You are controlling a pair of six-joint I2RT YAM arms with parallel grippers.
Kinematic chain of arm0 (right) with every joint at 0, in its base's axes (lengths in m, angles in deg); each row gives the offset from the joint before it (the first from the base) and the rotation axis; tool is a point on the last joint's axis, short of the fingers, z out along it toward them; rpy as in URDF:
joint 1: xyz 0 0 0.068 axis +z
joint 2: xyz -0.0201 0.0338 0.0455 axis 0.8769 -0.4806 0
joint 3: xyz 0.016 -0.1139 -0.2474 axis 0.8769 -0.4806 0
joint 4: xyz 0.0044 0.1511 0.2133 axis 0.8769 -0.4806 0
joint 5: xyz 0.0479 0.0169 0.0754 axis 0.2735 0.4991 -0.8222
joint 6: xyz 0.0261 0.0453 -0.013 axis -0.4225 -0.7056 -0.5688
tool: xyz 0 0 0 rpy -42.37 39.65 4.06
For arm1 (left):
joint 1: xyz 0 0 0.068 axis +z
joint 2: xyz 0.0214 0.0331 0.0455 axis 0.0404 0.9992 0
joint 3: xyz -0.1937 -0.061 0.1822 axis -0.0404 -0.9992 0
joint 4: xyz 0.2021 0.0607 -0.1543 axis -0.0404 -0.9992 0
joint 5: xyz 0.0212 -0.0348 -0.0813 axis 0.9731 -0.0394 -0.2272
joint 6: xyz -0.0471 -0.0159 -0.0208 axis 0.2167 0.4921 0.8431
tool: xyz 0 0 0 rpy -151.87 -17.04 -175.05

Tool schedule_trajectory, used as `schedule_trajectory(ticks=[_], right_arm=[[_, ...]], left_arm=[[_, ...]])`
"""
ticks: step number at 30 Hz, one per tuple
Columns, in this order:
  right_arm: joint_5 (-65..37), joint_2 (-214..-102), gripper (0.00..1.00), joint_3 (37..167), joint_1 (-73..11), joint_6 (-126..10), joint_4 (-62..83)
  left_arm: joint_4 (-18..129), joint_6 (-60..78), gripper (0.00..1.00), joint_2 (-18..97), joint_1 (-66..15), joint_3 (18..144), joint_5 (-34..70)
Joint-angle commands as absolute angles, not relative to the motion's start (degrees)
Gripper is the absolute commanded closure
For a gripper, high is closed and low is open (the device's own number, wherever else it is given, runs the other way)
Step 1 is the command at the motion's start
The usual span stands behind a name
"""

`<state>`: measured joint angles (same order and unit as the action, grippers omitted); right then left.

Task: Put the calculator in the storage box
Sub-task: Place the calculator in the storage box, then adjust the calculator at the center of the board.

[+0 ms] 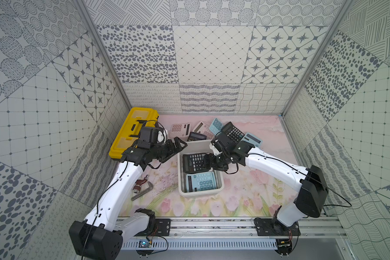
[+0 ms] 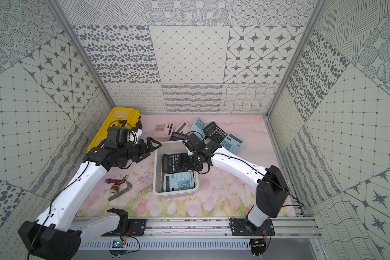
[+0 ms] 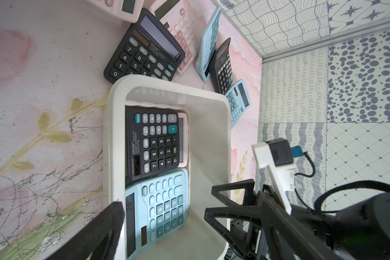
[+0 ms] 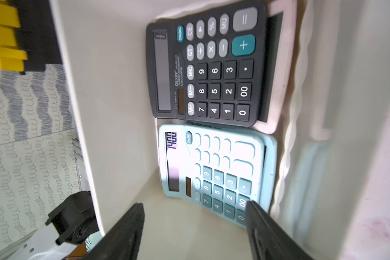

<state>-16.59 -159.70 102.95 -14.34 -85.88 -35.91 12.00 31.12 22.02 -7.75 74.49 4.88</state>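
Observation:
The storage box point(image 1: 180, 177) is a white tub in the middle of the table. Inside it a black calculator point(image 1: 193, 162) lies flat on a pink one point(image 4: 284, 67), with a light blue calculator point(image 1: 202, 182) beside them. My right gripper point(image 1: 209, 161) hangs over the box at the black calculator's right edge. In the right wrist view its fingers point(image 4: 126, 225) stand wide apart and nothing is between them. My left gripper point(image 1: 176, 147) is open and empty just off the box's far left corner.
Several more calculators lie behind the box: pink point(image 1: 180, 130), black point(image 1: 233, 133) and blue point(image 1: 253, 139) among them. A yellow-lidded toolbox point(image 1: 133, 130) stands at the back left. A red-handled wrench point(image 1: 142, 185) lies left of the box.

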Motion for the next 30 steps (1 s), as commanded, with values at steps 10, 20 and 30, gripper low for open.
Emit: schedule_trajectory(ticks=[10,20,30], right_arm=[[-24.42,-147.47,0.03,98.33,-35.93,-76.71,-32.17],[-22.37,-155.41,0.03,99.04,-52.62,-70.46,-26.91],[-26.05,-171.18,0.03,107.56,-61.4,-68.39,-19.85]], left_arm=[[15.76,31.57,0.0,27.83,-7.89,83.75,2.98],[22.34,33.96,0.0,40.29,-14.03,93.2,3.32],[21.88,33.64,0.0,50.56,-19.98,101.77,3.68]])
